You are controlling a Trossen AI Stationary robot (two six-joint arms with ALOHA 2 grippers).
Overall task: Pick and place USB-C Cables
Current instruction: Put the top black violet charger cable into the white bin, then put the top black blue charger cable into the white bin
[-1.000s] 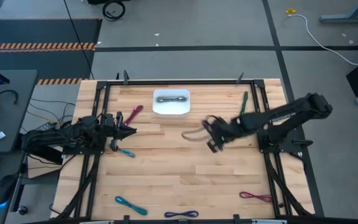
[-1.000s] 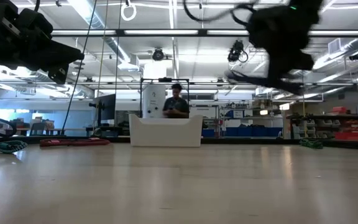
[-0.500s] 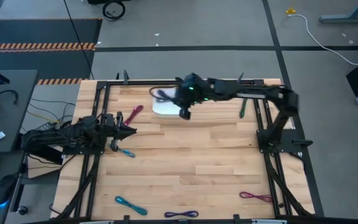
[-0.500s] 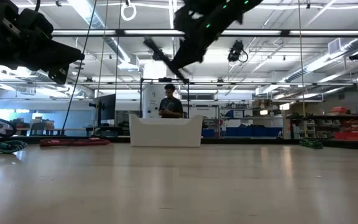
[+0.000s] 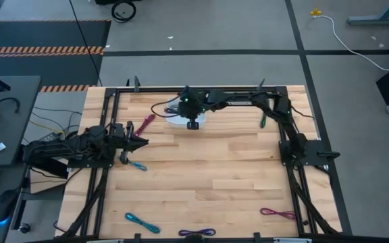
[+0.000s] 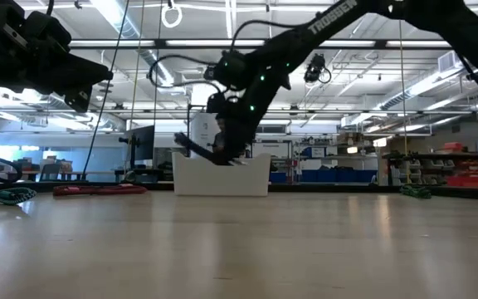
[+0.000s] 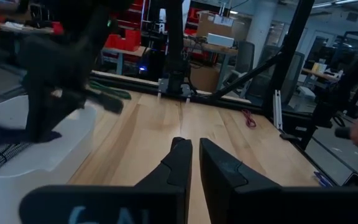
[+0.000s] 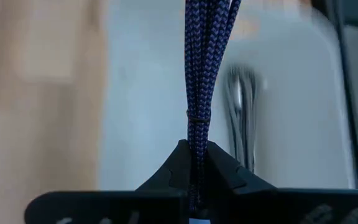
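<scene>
Swung over from mid-table, the right gripper [image 8: 192, 180], pinching a purple cable [image 8: 205, 68], hovers above the white bin [image 5: 181, 116]; best lowered before releasing, while the left gripper [image 7: 190, 163] waits with fingers pressed together.

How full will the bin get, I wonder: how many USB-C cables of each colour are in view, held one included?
Magenta cables: 2
Teal cables: 2
Purple cables: 2, one lying free, one in the right gripper
Green cables: 1
Grey cables: 1, in the white bin
Total: 8
</scene>
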